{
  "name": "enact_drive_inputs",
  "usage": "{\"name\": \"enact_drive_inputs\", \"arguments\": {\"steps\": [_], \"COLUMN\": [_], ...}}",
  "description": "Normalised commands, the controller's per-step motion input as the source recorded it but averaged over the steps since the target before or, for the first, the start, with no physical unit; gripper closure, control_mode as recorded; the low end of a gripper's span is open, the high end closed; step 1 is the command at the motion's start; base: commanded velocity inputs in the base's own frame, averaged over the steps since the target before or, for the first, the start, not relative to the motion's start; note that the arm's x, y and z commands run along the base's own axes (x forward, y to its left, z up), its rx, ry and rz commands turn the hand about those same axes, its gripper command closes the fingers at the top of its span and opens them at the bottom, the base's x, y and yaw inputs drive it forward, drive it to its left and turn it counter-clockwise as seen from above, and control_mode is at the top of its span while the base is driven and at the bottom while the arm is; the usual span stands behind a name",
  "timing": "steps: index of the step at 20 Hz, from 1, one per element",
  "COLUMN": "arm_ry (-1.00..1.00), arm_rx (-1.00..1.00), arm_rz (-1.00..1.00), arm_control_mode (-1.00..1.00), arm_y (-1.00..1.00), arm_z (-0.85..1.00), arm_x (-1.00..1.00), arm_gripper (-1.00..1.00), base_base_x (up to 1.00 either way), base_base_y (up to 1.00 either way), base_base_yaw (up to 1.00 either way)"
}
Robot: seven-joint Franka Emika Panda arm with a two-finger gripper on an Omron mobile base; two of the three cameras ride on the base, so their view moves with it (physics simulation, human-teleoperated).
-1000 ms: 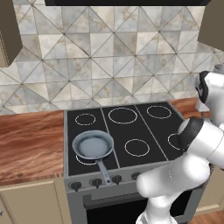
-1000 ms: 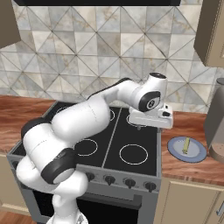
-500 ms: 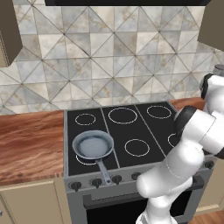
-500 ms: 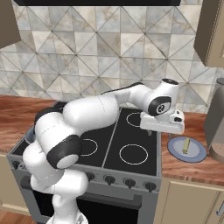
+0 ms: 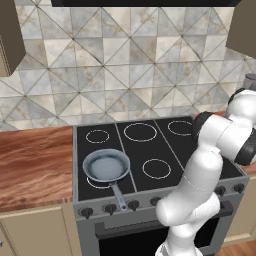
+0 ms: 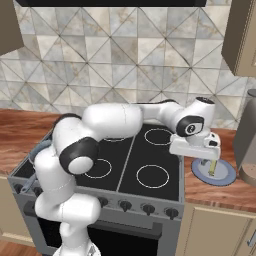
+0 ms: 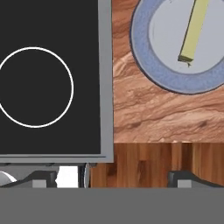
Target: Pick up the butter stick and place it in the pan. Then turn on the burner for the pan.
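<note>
The reach for the butter stick (image 6: 213, 167), lying on a blue-grey plate (image 6: 225, 176) on the table right of the stove, is judged in hand, with the gripper (image 6: 214, 161) still short of it, its fingers' spread not discernible, so a further move toward the stick is called for next, the pan (image 5: 106, 167) being well apart on the near-left burner.

Grey-blue pan (image 5: 106, 167) on front-left burner (image 5: 100, 180) of black glass stove (image 5: 150, 150), handle toward control knobs (image 5: 120, 206), wooden surface (image 5: 35, 165) at left, white arm (image 5: 210, 165) rising at right, tiled backsplash (image 5: 125, 75) behind.
</note>
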Motion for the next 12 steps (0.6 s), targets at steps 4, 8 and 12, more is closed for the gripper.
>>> {"name": "enact_drive_inputs", "arguments": {"steps": [4, 8, 12], "arm_ry": [0.07, 0.07, 0.07], "arm_rx": [0.04, 0.03, 0.03], "arm_rz": [0.00, 0.00, 0.00], "arm_control_mode": [-1.00, -1.00, -1.00], "arm_y": [-0.24, -0.18, -0.16], "arm_z": [-0.13, -0.10, -0.09], "arm_x": [0.09, 0.17, 0.18], "arm_gripper": [-1.00, -1.00, -1.00], "base_base_x": [0.00, 0.00, 0.00], "base_base_y": [0.00, 0.00, 0.00], "base_base_yaw": [0.00, 0.00, 0.00]}}
